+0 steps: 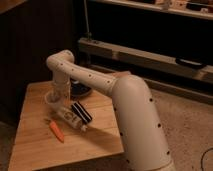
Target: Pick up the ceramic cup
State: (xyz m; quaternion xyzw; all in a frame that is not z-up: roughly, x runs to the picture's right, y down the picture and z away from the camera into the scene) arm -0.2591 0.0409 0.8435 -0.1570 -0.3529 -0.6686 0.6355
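The ceramic cup is a small pale cup on the left part of the wooden table, left of the black bowl. My white arm reaches in from the right, bends at its elbow and points down. The gripper is at the cup's right rim, right over or against it, and hides part of the cup. I cannot see whether it holds the cup.
A white tube-like bottle lies in front of the cup. A black striped object is beside it and an orange carrot is nearer the front edge. Dark cabinets stand behind the table, with floor to the right.
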